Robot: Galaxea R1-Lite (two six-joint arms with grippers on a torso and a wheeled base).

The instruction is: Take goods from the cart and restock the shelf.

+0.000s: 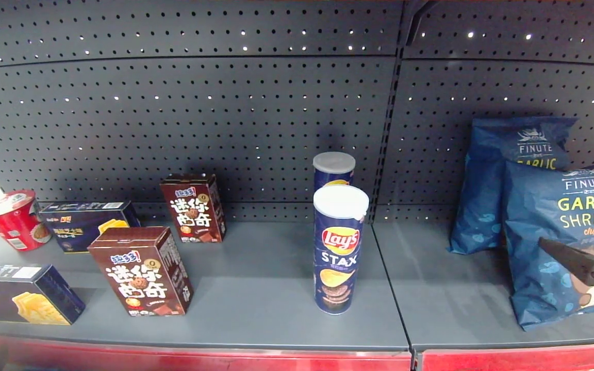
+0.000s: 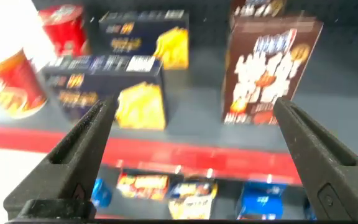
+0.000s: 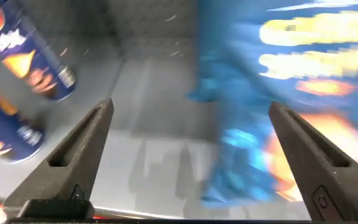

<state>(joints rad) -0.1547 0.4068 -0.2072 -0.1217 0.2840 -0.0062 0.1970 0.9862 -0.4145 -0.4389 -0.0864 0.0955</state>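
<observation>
1. Your right gripper [image 3: 190,106] sits at the right end of the shelf [image 1: 256,288], in front of the lower part of the near blue bag [image 1: 549,206]. Its fingers [image 3: 79,155] are spread apart with nothing between them. You cannot tell whether either one touches the bag.
2. Your left gripper [image 2: 196,101] is just out from the shelf's red front edge [image 1: 173,355], at the left end. It faces the near dark blue box [image 1: 18,293] and the near brown box [image 1: 142,273]. Its fingers are also apart and hold nothing.
3. Two chip cans stand upright near the middle of the shelf. The near can [image 1: 339,247] is directly in front of the far can [image 1: 333,170], which stands close to the pegboard back panel [image 1: 173,113].
4. On the right, the near blue bag leans upright with the far blue bag [image 1: 503,170] behind it and a little to its left, the two overlapping.
5. On the left, the far brown box [image 1: 194,208] stands upright behind and to the right of the near brown box.
6. The far dark blue box [image 1: 88,224] lies on its long side behind the near one.
7. A red cup [image 1: 16,219] stands upright at the far left, just beside the far dark blue box.
</observation>
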